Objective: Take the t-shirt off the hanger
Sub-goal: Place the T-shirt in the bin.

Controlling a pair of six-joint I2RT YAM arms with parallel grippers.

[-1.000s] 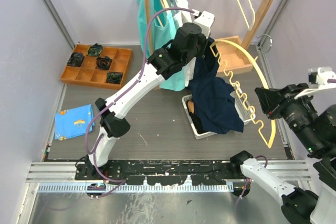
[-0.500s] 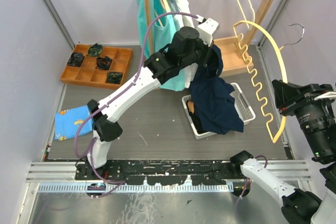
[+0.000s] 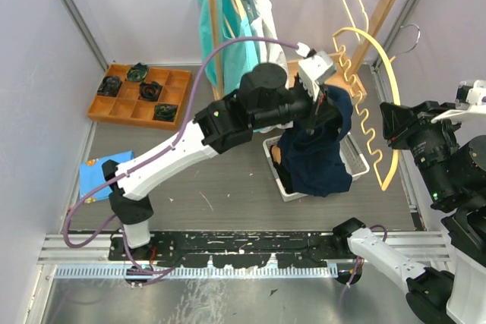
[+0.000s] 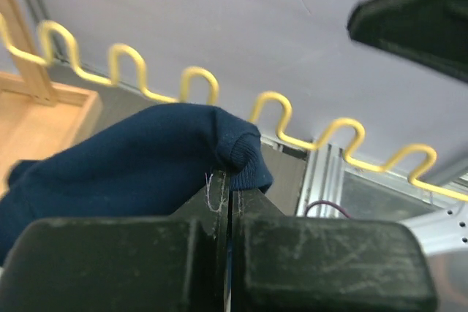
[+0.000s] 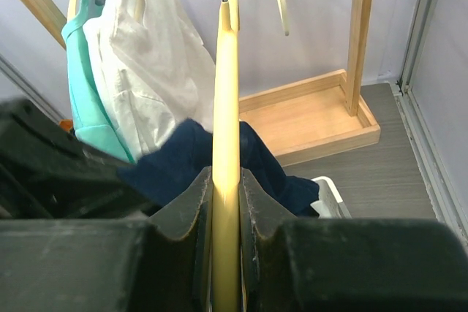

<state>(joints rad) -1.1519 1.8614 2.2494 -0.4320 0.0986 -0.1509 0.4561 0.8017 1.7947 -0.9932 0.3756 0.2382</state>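
Observation:
The navy t-shirt (image 3: 319, 149) hangs from my left gripper (image 3: 325, 95) down into the white basket (image 3: 351, 161). My left gripper (image 4: 229, 180) is shut on a fold of the navy t-shirt (image 4: 131, 151). The yellow hanger (image 3: 376, 104), with a wavy lower bar, is bare and free of the shirt, held in the air to the right. My right gripper (image 3: 395, 136) is shut on it; in the right wrist view the gripper (image 5: 226, 180) clamps the yellow hanger (image 5: 226, 93) with the navy t-shirt (image 5: 183, 155) behind.
A wooden clothes rack (image 3: 220, 20) at the back holds a teal garment (image 3: 228, 43) and a white garment (image 3: 267, 20) on hangers. An orange compartment tray (image 3: 140, 94) lies at the left. A blue cloth (image 3: 95, 180) lies at the near left.
My left gripper has swung right and toward me with the t-shirt. My right gripper has moved the hanger, its hook now near the rack's right post, apart from the shirt.

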